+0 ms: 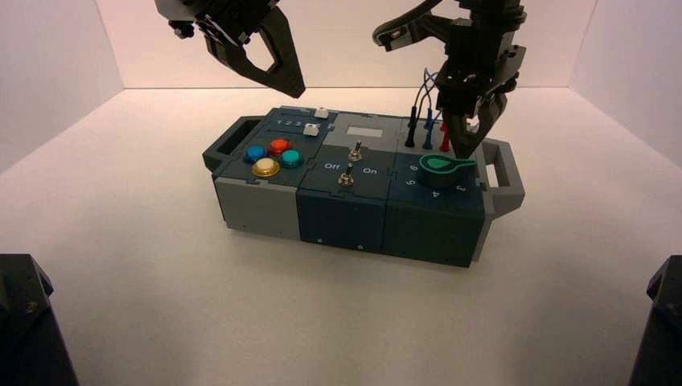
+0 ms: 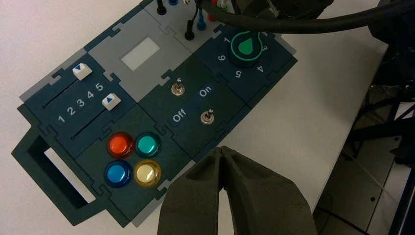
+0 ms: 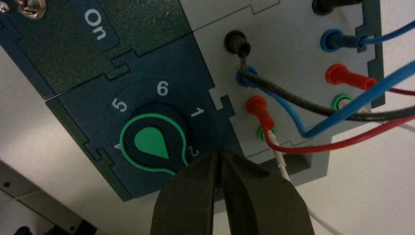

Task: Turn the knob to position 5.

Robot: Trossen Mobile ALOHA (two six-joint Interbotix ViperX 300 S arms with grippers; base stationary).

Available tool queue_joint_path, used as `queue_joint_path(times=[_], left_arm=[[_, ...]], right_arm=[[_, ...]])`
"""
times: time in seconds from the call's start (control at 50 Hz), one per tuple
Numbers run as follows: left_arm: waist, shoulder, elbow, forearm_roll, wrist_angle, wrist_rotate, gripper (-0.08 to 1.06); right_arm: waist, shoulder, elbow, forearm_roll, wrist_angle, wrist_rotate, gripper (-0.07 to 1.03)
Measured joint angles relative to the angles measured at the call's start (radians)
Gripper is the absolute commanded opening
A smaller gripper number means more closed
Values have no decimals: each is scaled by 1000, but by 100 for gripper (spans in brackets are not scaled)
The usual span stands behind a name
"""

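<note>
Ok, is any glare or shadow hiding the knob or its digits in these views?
Right wrist view: no glare on the knob; digit 5 reads plainly, but the right end effector covers the arc past 2. Left wrist view: small highlights on the round buttons, a black cable crossing beside the knob. High view: only soft shadow under the box.

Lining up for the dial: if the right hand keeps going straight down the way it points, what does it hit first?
Most likely the pointed tip of the green dial, near the digit 2. The right hand sits shut just beside that tip; depth is unclear, so it could land on the panel instead.
</note>
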Motion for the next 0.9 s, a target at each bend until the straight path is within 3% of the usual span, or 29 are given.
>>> queue_joint_path(times=[0.9], left_arm=[[0, 28, -12, 5, 6, 2, -3]], right_arm=[[5, -12, 38, 69, 34, 3, -2]])
